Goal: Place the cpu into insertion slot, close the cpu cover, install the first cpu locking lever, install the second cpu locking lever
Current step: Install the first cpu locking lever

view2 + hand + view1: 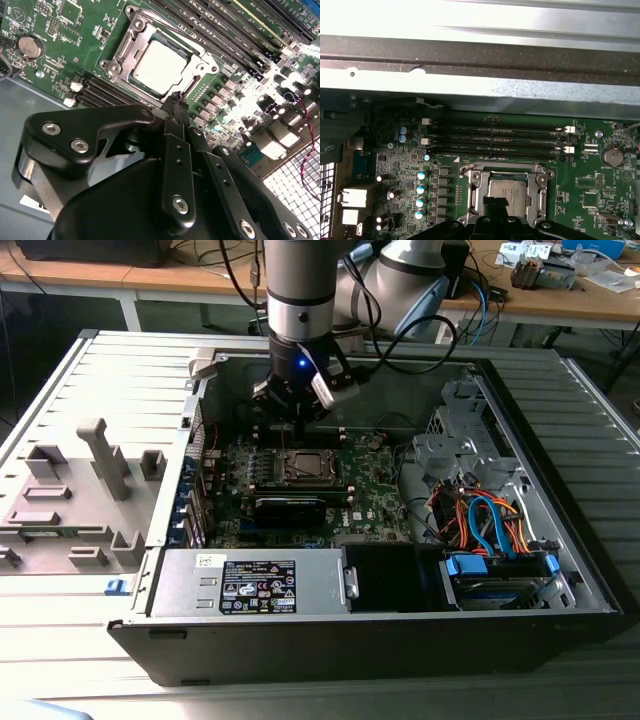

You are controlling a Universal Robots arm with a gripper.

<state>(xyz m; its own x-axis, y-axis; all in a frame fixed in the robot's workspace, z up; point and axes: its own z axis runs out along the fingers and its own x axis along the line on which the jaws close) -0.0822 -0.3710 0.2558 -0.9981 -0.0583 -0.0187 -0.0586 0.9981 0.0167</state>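
Two steps look done: cpu (159,67) seated in insertion slot (205,64), centre-frame in both wrist views, cpu cover (134,37) down. Claw (176,100) pinched shut, empty, at socket edge; lever stage, needs precise hooking.

Green motherboard (330,490), silver power supply (255,583), coloured drive cables (485,520), grey plastic fixture (75,495).

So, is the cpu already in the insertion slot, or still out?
In. The cpu lies flat inside the insertion slot, with the cpu cover framing it; both wrist views show it. The gripper is at the socket's edge.
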